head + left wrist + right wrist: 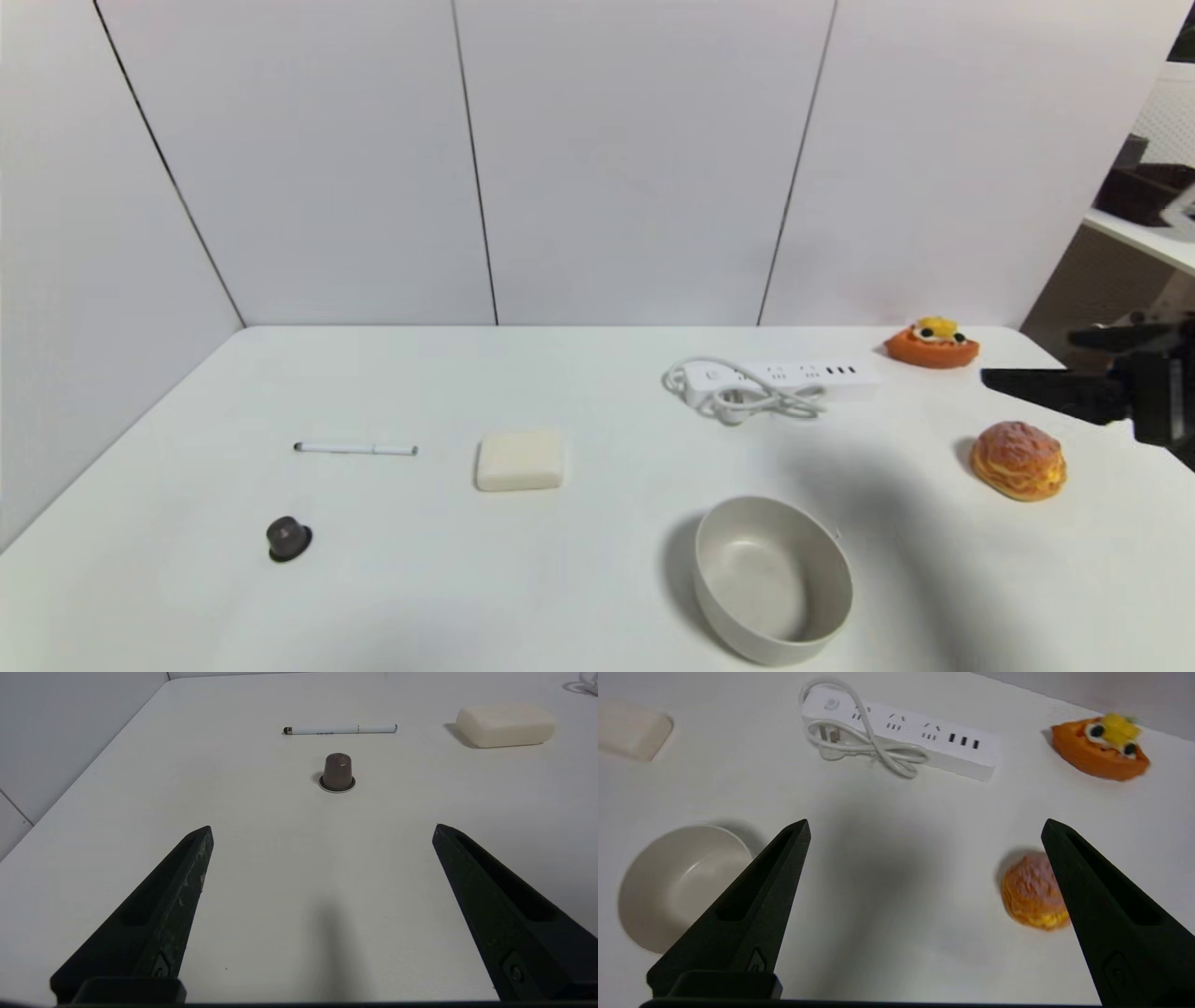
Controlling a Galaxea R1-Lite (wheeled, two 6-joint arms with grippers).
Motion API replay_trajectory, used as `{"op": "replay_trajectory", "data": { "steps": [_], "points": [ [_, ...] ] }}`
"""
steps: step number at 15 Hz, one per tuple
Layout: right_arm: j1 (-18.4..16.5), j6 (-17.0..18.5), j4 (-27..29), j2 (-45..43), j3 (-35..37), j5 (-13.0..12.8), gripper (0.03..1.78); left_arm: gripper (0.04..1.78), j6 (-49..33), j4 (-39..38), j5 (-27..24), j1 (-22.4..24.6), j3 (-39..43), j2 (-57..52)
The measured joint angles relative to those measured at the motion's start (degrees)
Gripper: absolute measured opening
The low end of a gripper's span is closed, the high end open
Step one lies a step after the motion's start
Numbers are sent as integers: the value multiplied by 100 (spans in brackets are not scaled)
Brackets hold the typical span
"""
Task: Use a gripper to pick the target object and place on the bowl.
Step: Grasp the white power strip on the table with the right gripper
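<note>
The white power strip (803, 381) lies at the back right of the table, its bundled cord (738, 397) at its left end; it also shows in the right wrist view (924, 737). The beige-grey bowl (773, 579) stands empty at the front right, and shows in the right wrist view (677, 882). My right gripper (999, 379) is open and empty, high at the right edge, apart from the strip; its wrist view shows it (924, 828) above bare table. My left gripper (322, 830) is open and empty over the front left, out of the head view.
A cream rounded block (519, 460) lies mid-table. A white pen (355, 449) and a small brown capsule (288, 538) lie at the left. A brown bun (1018, 459) and an orange fruit tart (932, 343) sit at the right. White walls stand behind the table.
</note>
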Motion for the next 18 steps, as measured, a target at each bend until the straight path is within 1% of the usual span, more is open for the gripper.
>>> {"op": "replay_trajectory", "data": {
  "steps": [3,4,7,8,11,13,14,15,16,18],
  "points": [
    [-22,-1169,820,1153,-1091,758,171,169,2,0,-1,0,0,0],
    [-35,-1630,1135,1525,-1441,1069,171,169,0,0,0,0,0,0],
    [-60,-2917,1827,2515,-2406,1921,171,169,-2,0,0,0,0,0],
    [-55,-3361,2077,2831,-2734,2141,171,169,-2,-2,0,0,0,0],
    [-41,-4546,2743,3636,-3484,2532,171,169,0,-2,0,0,0,0],
    [-41,-5149,2999,4091,-3858,2879,171,169,0,0,0,0,0,0],
    [-41,-5359,3087,4286,-4041,3040,171,169,0,2,0,0,0,0],
    [-44,-5483,3133,4463,-4220,3131,171,169,0,0,0,0,0,0],
    [-44,-5549,3148,4637,-4404,3163,171,169,2,2,0,0,0,0],
    [-35,-5609,3156,4912,-4721,3172,171,169,2,0,0,0,0,0]
  ]
}}
